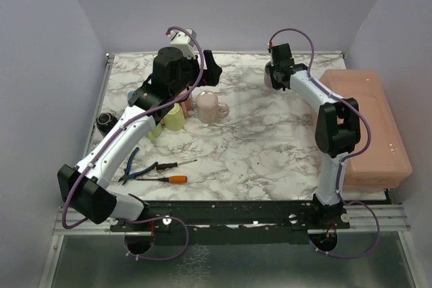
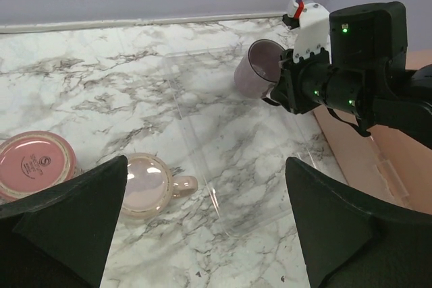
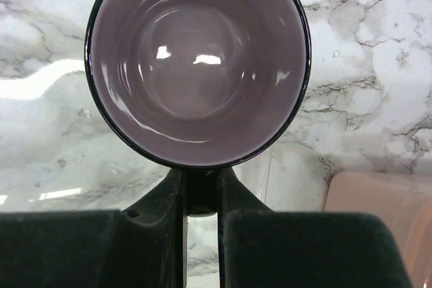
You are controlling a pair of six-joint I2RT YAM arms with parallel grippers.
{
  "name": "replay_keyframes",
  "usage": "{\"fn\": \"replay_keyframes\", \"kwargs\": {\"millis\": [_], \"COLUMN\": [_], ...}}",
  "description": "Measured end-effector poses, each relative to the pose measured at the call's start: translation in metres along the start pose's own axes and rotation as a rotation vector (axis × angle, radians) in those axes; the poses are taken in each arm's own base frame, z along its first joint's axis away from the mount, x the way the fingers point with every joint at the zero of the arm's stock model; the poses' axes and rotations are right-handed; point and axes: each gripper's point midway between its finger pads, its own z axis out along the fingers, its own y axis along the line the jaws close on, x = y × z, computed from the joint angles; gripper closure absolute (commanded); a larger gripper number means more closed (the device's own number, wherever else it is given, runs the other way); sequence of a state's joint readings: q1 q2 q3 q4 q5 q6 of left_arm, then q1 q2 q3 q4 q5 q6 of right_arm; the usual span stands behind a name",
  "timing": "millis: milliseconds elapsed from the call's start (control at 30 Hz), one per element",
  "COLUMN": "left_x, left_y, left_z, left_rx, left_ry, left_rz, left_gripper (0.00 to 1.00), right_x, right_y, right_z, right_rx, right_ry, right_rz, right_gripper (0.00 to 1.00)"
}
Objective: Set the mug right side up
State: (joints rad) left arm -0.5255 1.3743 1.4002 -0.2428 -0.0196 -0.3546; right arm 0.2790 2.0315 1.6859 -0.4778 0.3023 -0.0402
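My right gripper [image 3: 201, 187] is shut on the handle of a mauve mug [image 3: 199, 59], whose open mouth faces the right wrist camera. In the left wrist view this mug [image 2: 260, 69] hangs tilted near the table's far right, mouth turned up and to the right, with the right gripper [image 2: 287, 89] behind it. From above, the mug [image 1: 268, 76] is mostly hidden by that gripper [image 1: 277, 72]. My left gripper [image 2: 209, 234] is open with nothing between its fingers. It hovers over the left middle of the table, well apart from the held mug.
A pale pink mug [image 2: 145, 183] and a pink mug [image 2: 35, 164] stand upside down below the left gripper. A yellow cup [image 1: 174, 117] stands beside them. Pliers [image 1: 131, 166] and two screwdrivers [image 1: 169, 179] lie near the front left. A pink bin [image 1: 368, 126] fills the right edge.
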Motion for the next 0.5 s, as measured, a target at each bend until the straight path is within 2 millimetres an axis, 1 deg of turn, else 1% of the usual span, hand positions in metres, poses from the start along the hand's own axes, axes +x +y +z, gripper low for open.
{"fn": "replay_keyframes", "kwargs": {"millis": [200, 333, 500], "left_x": [0.013, 0.017, 0.022], "left_y": [0.005, 0.006, 0.008], "left_z": [0.0, 0.004, 0.007], "left_rx": [-0.018, -0.022, -0.029], "left_ry": [0.049, 0.068, 0.09], "left_rz": [0.002, 0.002, 0.002], "left_gripper": [0.01, 0.01, 0.01], "right_x": [0.013, 0.019, 0.015], "right_y": [-0.003, -0.006, -0.014], "right_z": [0.017, 0.026, 0.043], "right_rx": [-0.046, -0.08, -0.109], "right_ry": [0.033, 0.049, 0.044], "right_rz": [-0.036, -0.041, -0.043], "right_gripper": [1.0, 1.0, 0.99]}}
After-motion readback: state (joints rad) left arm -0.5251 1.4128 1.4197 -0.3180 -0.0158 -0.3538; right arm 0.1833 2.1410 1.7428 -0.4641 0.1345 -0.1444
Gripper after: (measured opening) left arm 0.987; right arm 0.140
